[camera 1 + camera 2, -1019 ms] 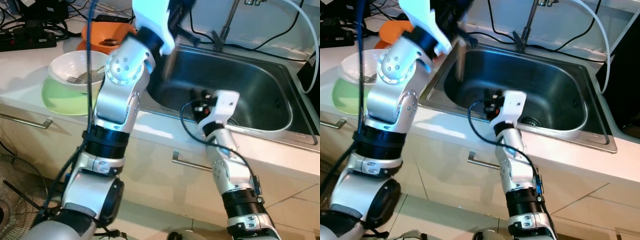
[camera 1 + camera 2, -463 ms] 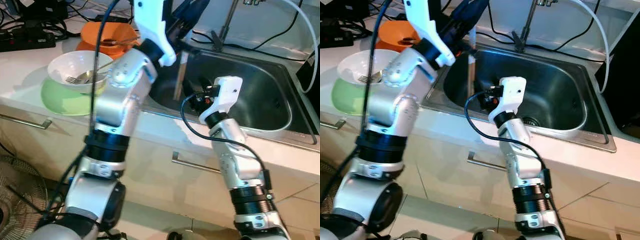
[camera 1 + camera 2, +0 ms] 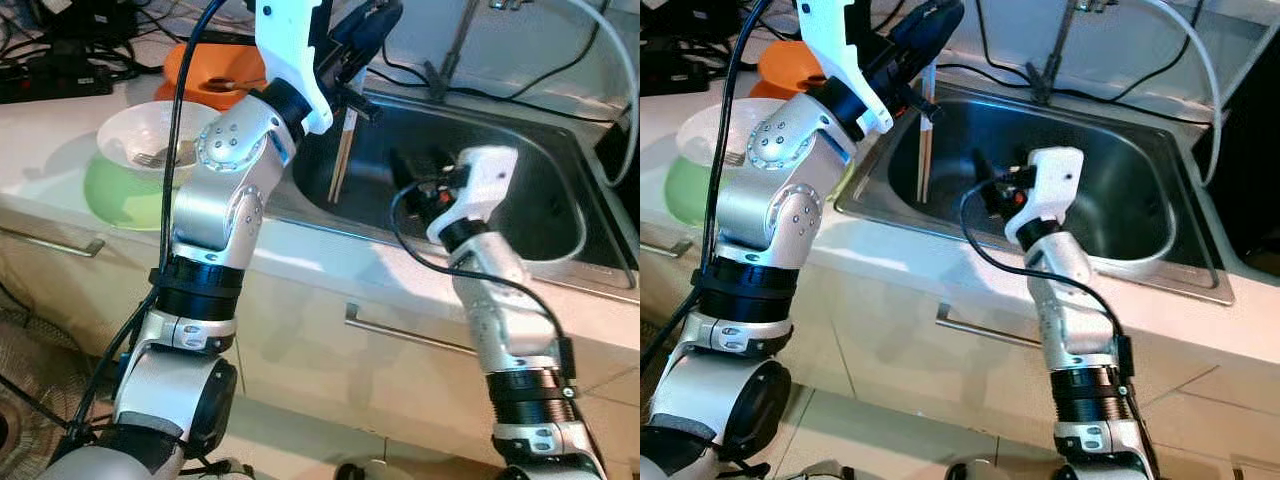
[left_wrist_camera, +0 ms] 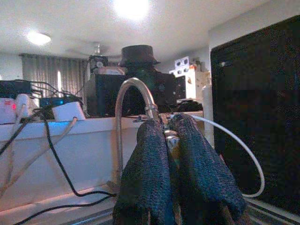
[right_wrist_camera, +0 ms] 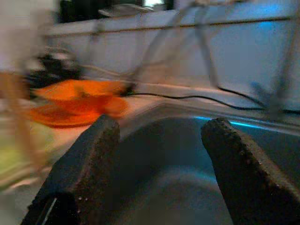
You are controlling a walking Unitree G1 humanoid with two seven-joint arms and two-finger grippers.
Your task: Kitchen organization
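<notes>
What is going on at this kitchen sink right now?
The robot's left tool is shut on a pair of chopsticks, which hang down over the left part of the steel sink. Its right tool is open, fingers apart, reaching over the sink and holding nothing. On the counter at the robot's left sit a white bowl with a fork in it, stacked on a green bowl, and an orange dish behind them.

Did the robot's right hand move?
Yes. The right gripper moved up a little, over the steel sink. Its fingers are open.
</notes>
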